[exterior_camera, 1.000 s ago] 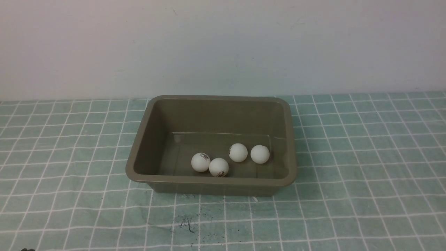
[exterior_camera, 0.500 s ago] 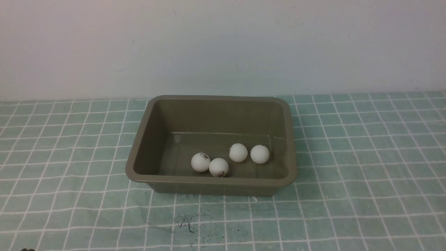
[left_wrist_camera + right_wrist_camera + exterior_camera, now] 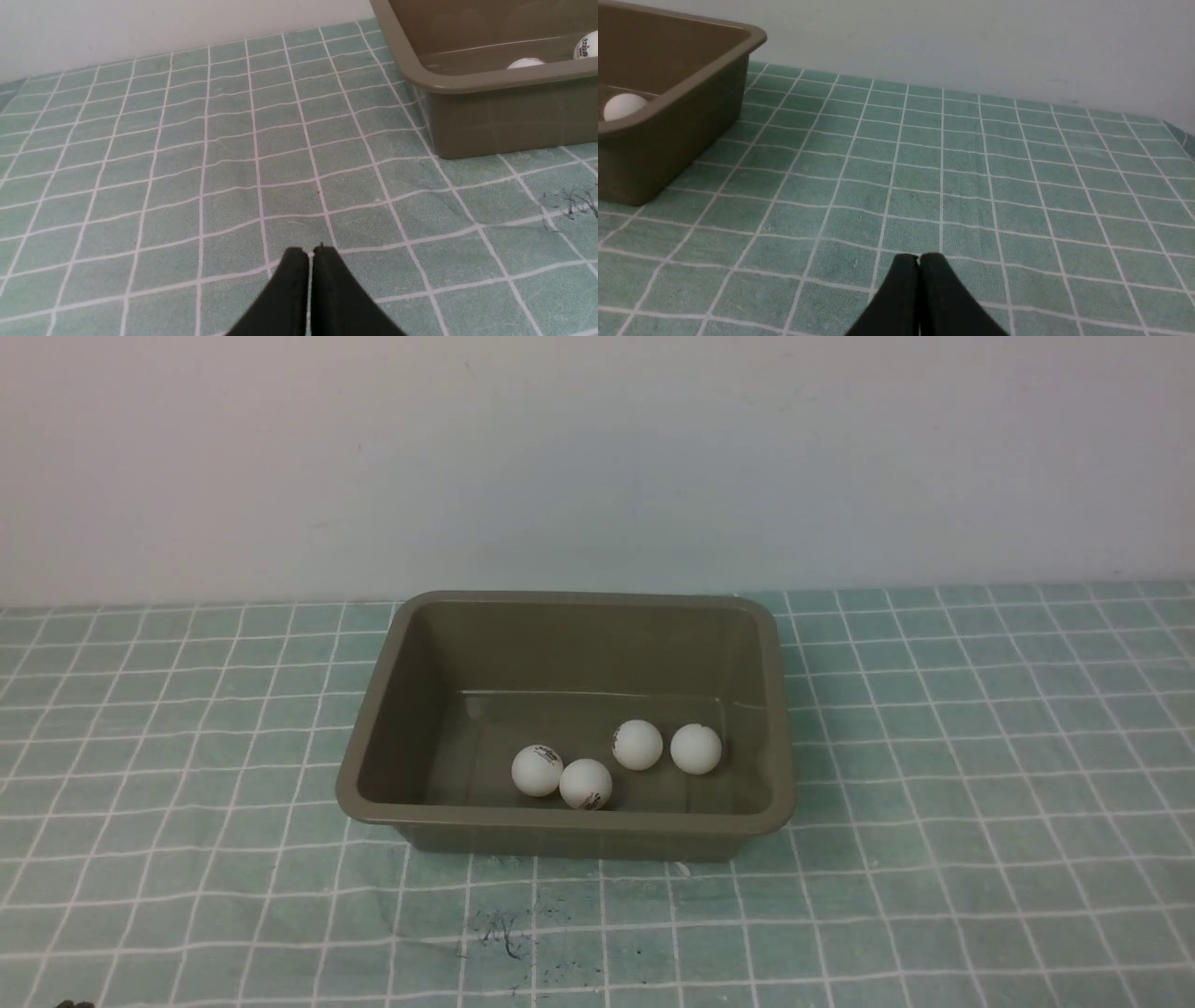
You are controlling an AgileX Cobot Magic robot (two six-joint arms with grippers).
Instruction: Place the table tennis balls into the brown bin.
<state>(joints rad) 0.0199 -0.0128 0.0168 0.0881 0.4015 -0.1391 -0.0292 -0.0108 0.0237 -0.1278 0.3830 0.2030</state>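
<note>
- I'm seeing four small matte white table tennis balls lying inside the rectangular olive-brown plastic bin, so I'm judging the task done.
- I'm reading the bin as lying forward of both grippers, well apart, long axis running left to right.
- I'm holding the dark left gripper with fingers together, nothing between them; bin sits ahead and to its right.
- I'm keeping the dark right gripper closed and empty too; bin sits ahead and to its left.
- Nearer arm: can't tell.
- Two balls are sitting toward the bin's left, touching or nearly; two toward its right, slightly apart.
- Around it: green cloth with white grid lines, pale wall behind.
- I'm seeing nothing blocking; I'm expecting no further reach, only staying put.
</note>
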